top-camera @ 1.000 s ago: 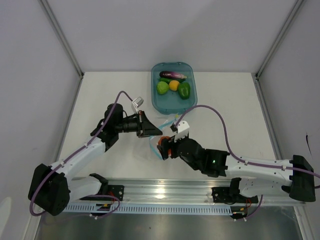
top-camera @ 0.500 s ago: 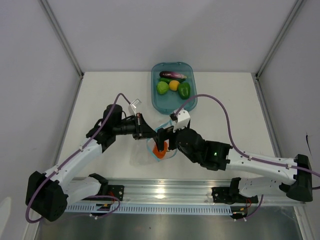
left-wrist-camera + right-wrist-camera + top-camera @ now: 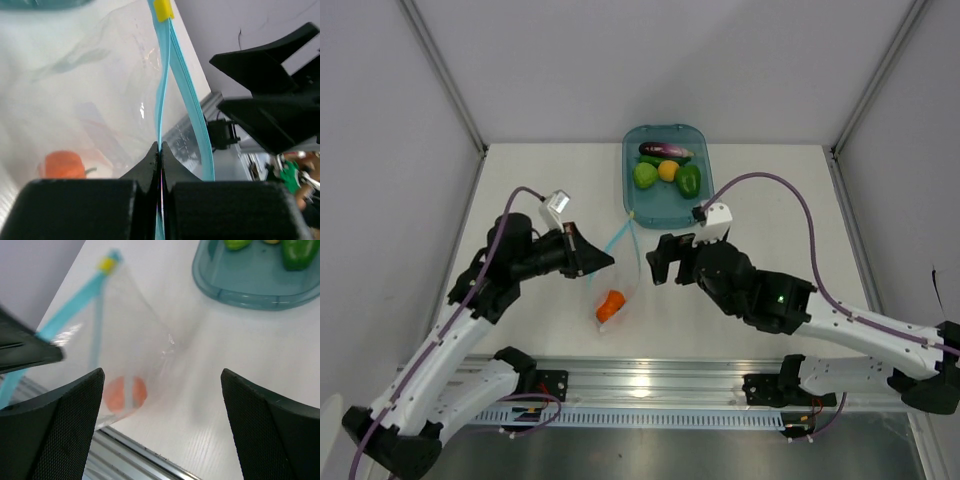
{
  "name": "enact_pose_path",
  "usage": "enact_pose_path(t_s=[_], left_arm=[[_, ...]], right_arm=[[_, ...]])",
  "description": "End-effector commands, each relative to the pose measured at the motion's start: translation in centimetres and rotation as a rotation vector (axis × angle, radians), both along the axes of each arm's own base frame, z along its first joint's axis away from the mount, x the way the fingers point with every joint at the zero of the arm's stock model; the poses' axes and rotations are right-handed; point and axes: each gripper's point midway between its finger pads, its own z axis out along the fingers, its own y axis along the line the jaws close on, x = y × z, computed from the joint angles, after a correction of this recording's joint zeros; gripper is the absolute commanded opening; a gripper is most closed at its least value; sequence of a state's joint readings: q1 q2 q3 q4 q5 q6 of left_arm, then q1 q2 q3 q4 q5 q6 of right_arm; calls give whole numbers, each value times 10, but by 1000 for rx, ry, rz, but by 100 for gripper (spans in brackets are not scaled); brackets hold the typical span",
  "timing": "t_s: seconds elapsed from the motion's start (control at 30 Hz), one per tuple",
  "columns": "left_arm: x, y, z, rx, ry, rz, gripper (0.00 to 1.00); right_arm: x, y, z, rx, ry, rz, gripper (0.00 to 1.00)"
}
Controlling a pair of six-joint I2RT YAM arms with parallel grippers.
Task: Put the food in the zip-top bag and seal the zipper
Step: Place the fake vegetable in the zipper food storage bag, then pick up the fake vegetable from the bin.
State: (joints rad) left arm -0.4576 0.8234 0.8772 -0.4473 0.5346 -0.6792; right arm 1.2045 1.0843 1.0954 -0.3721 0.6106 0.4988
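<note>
Lower centre, the right gripper [image 3: 663, 261] had let the orange piece [image 3: 610, 305] go inside the bag [image 3: 628, 262] and backed away, jaws spread. The left gripper [image 3: 160, 151] kept pinching the zipper [image 3: 162, 90]. The rest waited in the tray [image 3: 708, 200].

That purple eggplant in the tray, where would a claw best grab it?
Across its slim middle, straight down from above. The eggplant lies flat along the teal tray's far wall, with the long green vegetable close on its near side, so a sideways approach looks blocked.
</note>
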Motion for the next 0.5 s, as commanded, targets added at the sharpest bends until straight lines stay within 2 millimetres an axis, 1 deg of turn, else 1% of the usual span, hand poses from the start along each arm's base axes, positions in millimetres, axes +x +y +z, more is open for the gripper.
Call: enact_pose_path(t_s=[0.0, 0.03, 0.07, 0.1, 0.13, 0.17, 0.2, 0.23, 0.27, 0.3, 0.33, 0.37, 0.4, 0.47], left_arm=[[-1, 27, 36, 26, -148, 131, 1], [1, 31, 36, 40, -147, 157, 1], [1, 32, 35, 52, -139, 151, 0], [5, 31, 38, 64, -115, 147, 1], [3, 30, 35, 75, -91, 127, 0], [-1, 27, 34, 71, -78, 99, 1], [-3, 28, 31, 66, -76, 102, 1], [-4, 29, 32, 59, -85, 112, 1], [0, 35, 32, 71, -105, 154, 1], [1, 40, 30, 82, -115, 178, 0], [-1, 45, 34, 89, -143, 198, 1], [3, 51, 34, 104, -157, 235, 1], [2, 54, 38, 110, -171, 247, 1], [4, 61, 43, 133, -201, 278, 1]], right_arm=[[12, -35, 30, 84, -4, -118, 99], [12, -43, 32, 92, -1, -130, 99], [21, -53, 33, 94, 2, -167, 99], [23, -54, 31, 100, 21, -159, 99], [26, -59, 27, 95, 46, -166, 99], [40, -70, 22, 89, 63, -210, 100], [44, -72, 19, 84, 75, -210, 99], [46, -69, 15, 85, 89, -187, 99], [59, -74, 8, 55, 92, -210, 99], [64, -75, 2, 34, 97, -212, 99], [72, -72, 0, 22, 92, -207, 99], [83, -70, -10, -28, 93, -209, 98], [95, -71, -7, -26, 73, -229, 97], [112, -67, -7, -61, 44, -206, 96]])
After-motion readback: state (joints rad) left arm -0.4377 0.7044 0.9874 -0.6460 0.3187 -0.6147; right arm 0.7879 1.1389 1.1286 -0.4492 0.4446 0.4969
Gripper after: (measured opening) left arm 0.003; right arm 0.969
